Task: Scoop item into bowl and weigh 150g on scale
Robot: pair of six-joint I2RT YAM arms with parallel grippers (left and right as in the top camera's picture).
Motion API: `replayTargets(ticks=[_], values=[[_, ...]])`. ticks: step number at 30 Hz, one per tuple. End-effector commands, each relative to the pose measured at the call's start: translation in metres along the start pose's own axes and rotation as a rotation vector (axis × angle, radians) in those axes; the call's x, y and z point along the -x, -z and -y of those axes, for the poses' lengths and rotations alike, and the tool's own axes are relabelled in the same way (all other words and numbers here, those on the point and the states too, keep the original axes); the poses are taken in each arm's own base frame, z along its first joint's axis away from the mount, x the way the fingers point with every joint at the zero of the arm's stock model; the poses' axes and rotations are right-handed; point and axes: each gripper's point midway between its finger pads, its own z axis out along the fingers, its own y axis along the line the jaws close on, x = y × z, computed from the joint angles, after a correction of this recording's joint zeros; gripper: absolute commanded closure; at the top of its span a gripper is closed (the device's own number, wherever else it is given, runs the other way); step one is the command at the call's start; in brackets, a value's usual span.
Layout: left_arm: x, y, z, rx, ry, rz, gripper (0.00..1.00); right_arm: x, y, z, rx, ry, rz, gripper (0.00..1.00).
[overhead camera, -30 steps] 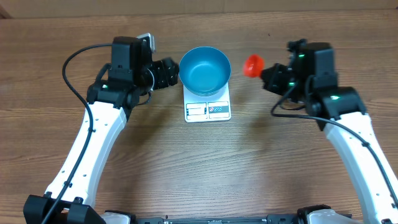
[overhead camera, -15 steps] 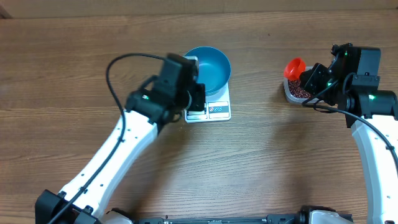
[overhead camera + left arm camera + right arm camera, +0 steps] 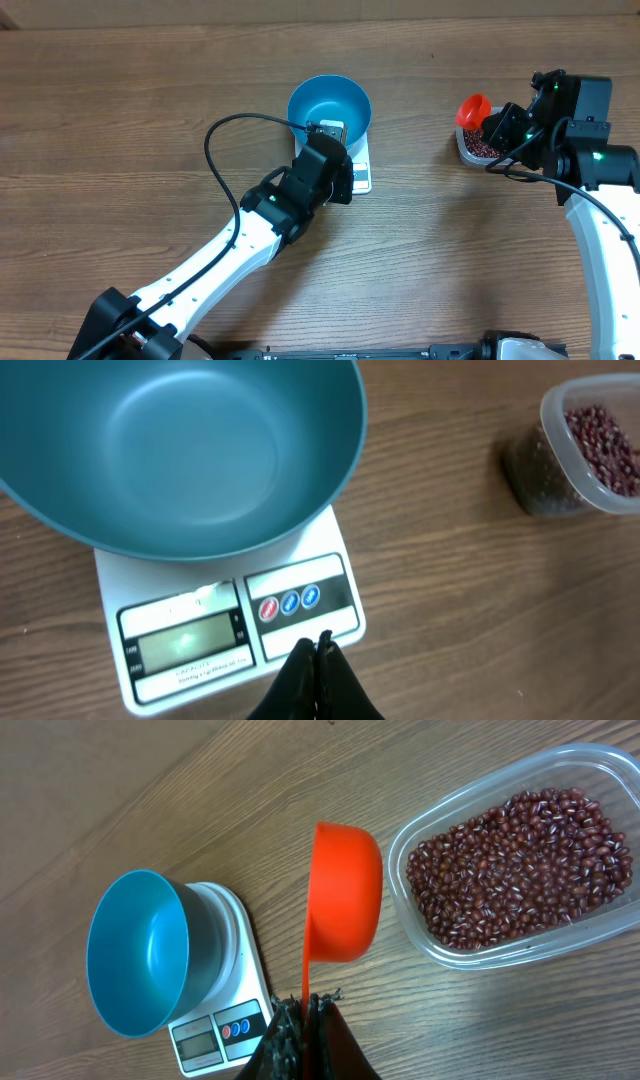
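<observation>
Here the beans (image 3: 520,865) lie as a loose maroon heap in a clear tub (image 3: 478,956), at the right edge of the overhead frame. In the right wrist view the tub's long axis runs from lower left to upper right.

The scoop (image 3: 345,890) hangs just left of the tub. Its thin handle runs straight up from the bottom of that view to the cup. The cup bulges toward the tub, its flat mouth turned left, and no beans show in it. The right gripper (image 3: 308,1005) has its fingers clamped together on the handle's lower end.

The bowl (image 3: 330,112) sits upright, mouth up, on the scale (image 3: 230,620) at upper centre of the overhead frame, well apart from the tub. Its inside is bare. The scale's long axis runs up and down the frame. The bowl covers its upper part, while the display and three round buttons lie along its lower edge.

The left gripper (image 3: 322,645) points at that lower edge, fingers pressed together and holding nothing, tips just below the buttons. Whether they touch the scale cannot be told. From overhead the left arm crosses most of the scale.

All stands on a brown wood-grain table (image 3: 150,100).
</observation>
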Motion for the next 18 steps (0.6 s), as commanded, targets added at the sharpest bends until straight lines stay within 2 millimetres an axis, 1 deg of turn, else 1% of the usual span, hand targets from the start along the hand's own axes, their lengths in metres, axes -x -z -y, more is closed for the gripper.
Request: replayTargets(ticks=[1,5,9,14,18], values=[[-0.009,-0.012,-0.009,0.036,-0.026,0.003,0.96,0.014,0.015,-0.009,0.02,0.021,0.056,0.96],[-0.019,-0.029,-0.01,0.044,-0.037,-0.024,0.96,0.014,0.015,-0.009,0.02,0.021,0.056,0.96],[-0.027,-0.044,-0.008,0.035,-0.048,-0.068,0.96,0.014,0.015,-0.009,0.02,0.021,0.055,0.96],[-0.038,-0.057,-0.013,0.056,-0.082,-0.104,0.96,0.014,0.015,-0.009,0.02,0.021,0.056,0.96],[-0.039,-0.067,-0.013,0.055,-0.1,-0.094,0.96,0.013,0.015,-0.009,0.019,0.021,0.055,0.96]])
